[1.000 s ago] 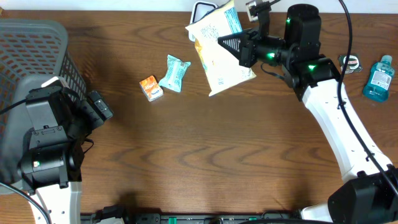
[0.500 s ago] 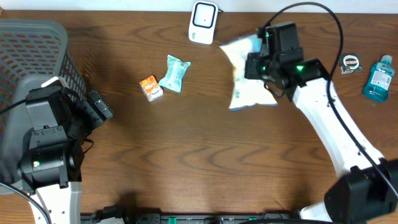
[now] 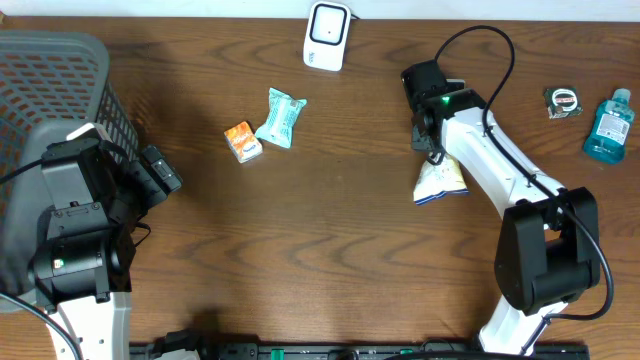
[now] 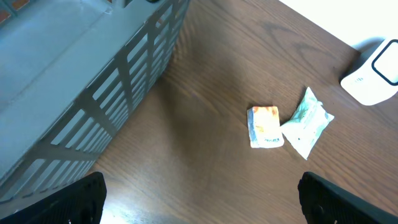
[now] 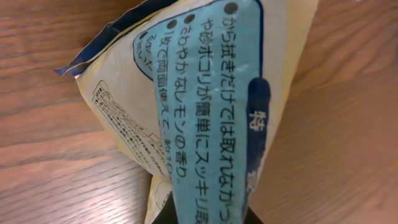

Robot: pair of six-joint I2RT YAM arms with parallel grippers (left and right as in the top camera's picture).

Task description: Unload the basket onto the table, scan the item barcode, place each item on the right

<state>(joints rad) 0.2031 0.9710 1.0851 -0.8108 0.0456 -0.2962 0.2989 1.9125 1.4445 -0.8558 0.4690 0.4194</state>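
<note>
We see the right end effector (image 3: 431,140) with its fingers pressed together on one edge of the refill pouch (image 3: 440,180), a pale bag with a blue label and Japanese print. The pouch is on the right half of the wooden surface (image 3: 330,250), well apart from the white scanner (image 3: 327,35) at the far edge. We cannot tell if its lower corner touches the wood. The left end effector (image 4: 211,208) has its fingers wide apart and holds nothing, beside the grey basket (image 3: 60,70). A small orange packet (image 3: 243,141) and a teal packet (image 3: 280,118) lie just beside each other near the scanner. A tape measure (image 3: 562,100) and a blue bottle (image 3: 608,125) are at the far right.
</note>
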